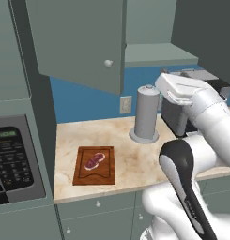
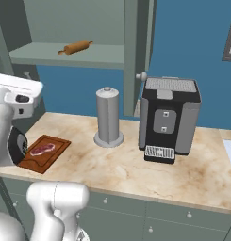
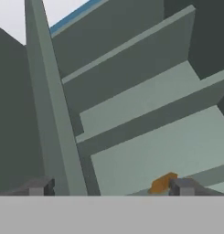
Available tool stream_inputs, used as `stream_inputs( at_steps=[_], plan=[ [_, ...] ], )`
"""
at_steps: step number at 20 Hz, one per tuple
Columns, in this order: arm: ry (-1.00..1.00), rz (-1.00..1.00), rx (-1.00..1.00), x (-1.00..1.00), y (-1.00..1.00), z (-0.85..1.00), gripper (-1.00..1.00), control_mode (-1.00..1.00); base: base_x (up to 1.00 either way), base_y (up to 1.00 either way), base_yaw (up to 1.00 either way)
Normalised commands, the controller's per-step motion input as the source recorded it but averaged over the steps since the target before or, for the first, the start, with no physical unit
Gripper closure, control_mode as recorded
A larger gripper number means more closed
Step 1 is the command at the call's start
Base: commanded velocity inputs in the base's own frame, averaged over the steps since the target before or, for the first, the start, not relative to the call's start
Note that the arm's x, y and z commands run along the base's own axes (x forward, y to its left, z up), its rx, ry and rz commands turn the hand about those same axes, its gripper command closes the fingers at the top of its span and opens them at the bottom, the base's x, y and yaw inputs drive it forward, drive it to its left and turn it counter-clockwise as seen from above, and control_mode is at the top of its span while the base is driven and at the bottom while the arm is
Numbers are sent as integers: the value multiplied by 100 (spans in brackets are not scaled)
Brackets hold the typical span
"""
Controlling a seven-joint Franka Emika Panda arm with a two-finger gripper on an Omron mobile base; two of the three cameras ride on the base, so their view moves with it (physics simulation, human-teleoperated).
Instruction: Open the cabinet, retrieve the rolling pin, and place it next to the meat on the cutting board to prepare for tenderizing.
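Note:
The cabinet (image 2: 65, 23) stands open, its left door (image 1: 79, 37) swung out over the counter and its right door (image 2: 136, 52) edge-on. The rolling pin (image 2: 76, 47) lies on the lower shelf inside; its tan end (image 3: 162, 183) shows just beside one fingertip (image 3: 184, 186). My gripper (image 3: 111, 187) is open with nothing between its fingers, and it looks into the cabinet from in front. The meat (image 1: 95, 160) rests on the cutting board (image 1: 107, 176) at the counter's left end, well below my hand (image 1: 180, 89).
A grey paper-towel holder (image 1: 145, 115) stands mid-counter, with a black coffee machine (image 2: 169, 120) to its right. A tall unit with a black oven panel (image 1: 13, 159) borders the counter on the left. Drawers (image 2: 150, 219) run under the counter.

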Motion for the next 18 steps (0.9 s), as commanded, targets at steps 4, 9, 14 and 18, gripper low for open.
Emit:
stream_inputs(
  at_steps=[4, 9, 14, 18],
  plan=[
    [9, 6, 13, 23, -53, -7, -100, -100, 0, 0, 0],
    [21, 26, 13, 96, -19, -23, -100, -100, 0, 0, 0],
    [21, 33, 11, 99, -2, -24, -100, -100, 0, 0, 0],
    [12, 36, 2, 40, 26, -34, -100, -100, 0, 0, 0]
  ],
)
